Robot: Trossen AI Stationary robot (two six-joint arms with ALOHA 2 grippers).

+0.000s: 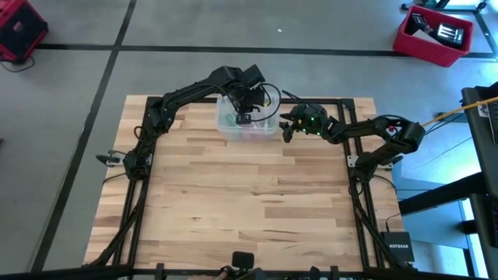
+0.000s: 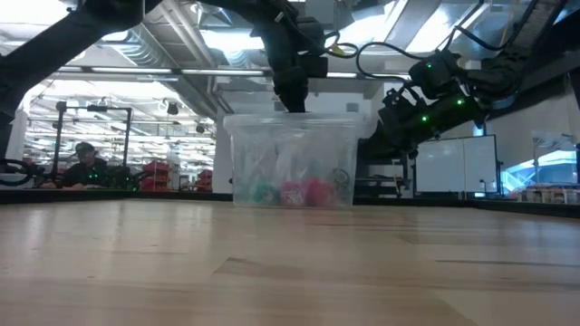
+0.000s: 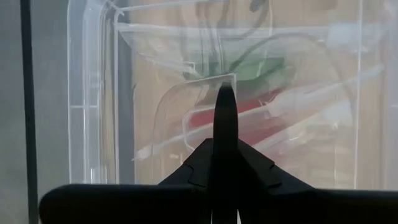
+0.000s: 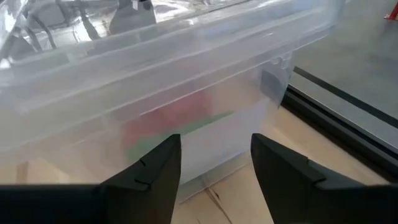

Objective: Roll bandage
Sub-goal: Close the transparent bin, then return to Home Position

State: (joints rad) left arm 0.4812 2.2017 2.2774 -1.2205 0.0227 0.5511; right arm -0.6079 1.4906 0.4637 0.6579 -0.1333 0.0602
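Left gripper (image 3: pixel 224 102): fingers pressed together, nothing visible between them, tip pointing down into clear plastic box (image 1: pixel 247 124) from above its open top. Right gripper (image 4: pixel 216 163): fingers apart with wide gap, empty, just beside box's right wall, not touching as far as visible. Bandage (image 2: pixel 264 193): green, lying on box floor, next to pink items (image 2: pixel 304 192). Box stands on wooden table (image 1: pixel 233 202), at far edge, between two arms.

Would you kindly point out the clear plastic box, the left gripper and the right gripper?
clear plastic box (image 2: pixel 290 136), low view, front wall.
left gripper (image 3: pixel 224 102), left wrist view, closed fingertips.
right gripper (image 4: pixel 216 149), right wrist view, between fingertips.
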